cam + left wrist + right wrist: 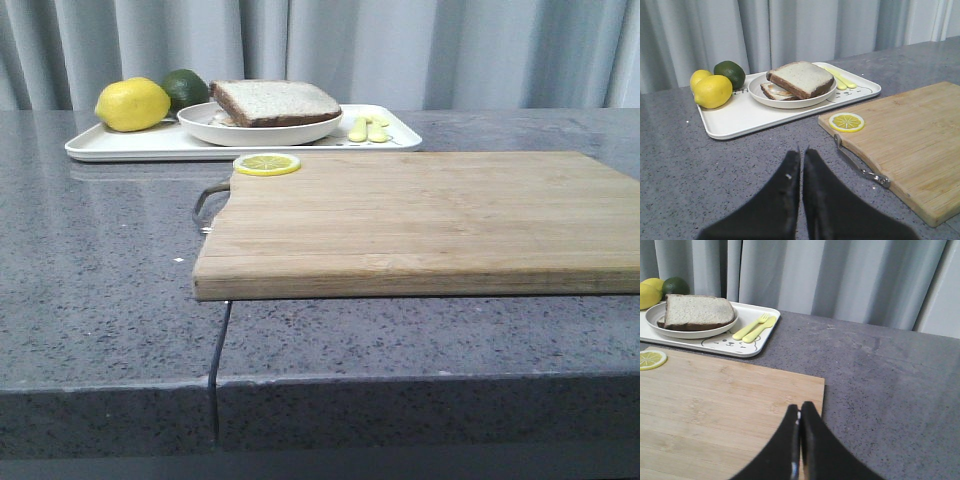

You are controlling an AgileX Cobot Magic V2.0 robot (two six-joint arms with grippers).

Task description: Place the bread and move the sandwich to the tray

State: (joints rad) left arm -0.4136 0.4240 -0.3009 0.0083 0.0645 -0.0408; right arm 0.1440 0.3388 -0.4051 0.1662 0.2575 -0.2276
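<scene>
Matte black, tapering wedge-shaped fingers (785,200) on both wrists, tips pointed.

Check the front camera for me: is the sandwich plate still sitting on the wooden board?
No. The sandwich sits on the tray, and the wooden board carries only a lemon slice.

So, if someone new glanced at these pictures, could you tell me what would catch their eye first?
Probably the big wooden board filling the near table, bare except for a lemon slice at its far left corner. Behind it, the white tray holds the plated sandwich with bread on top, two lemons and an avocado on its left.
</scene>
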